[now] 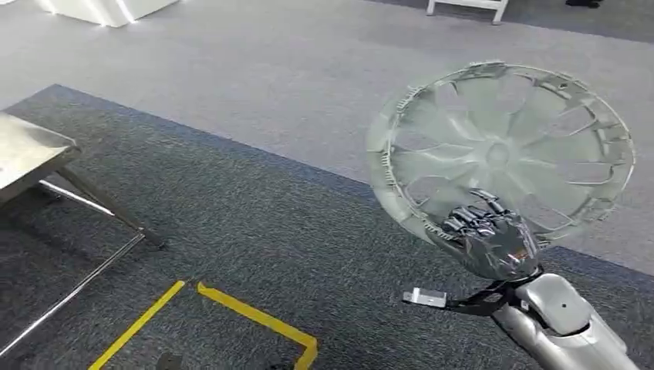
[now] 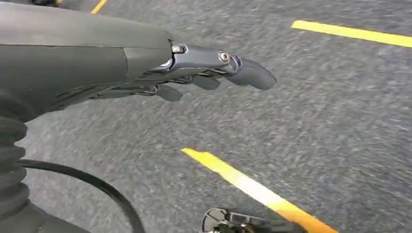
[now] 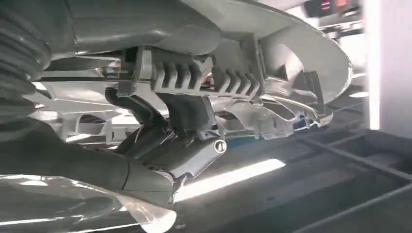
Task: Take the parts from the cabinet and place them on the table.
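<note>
The right hand grips the hubcap, a silver spoked wheel cover, by its lower rim and holds it up in the air, tilted, over the border between the dark carpet and the lighter grey floor. In the right wrist view the dark fingers curl around the ribbed clips on the hubcap's rim, with the thumb underneath.

The table, a metal top on slanted legs, stands well to the left of the hubcap, with open carpet between them. Yellow tape marks a corner on the carpet, nearer than the hubcap and to its left. Far beyond the table, at the upper edge of the head view, a white block with lit edges stands on the grey floor.

The left hand hangs above the carpet holding nothing, its fingers stretched out and slightly apart. Yellow tape runs across the carpet beneath it.
</note>
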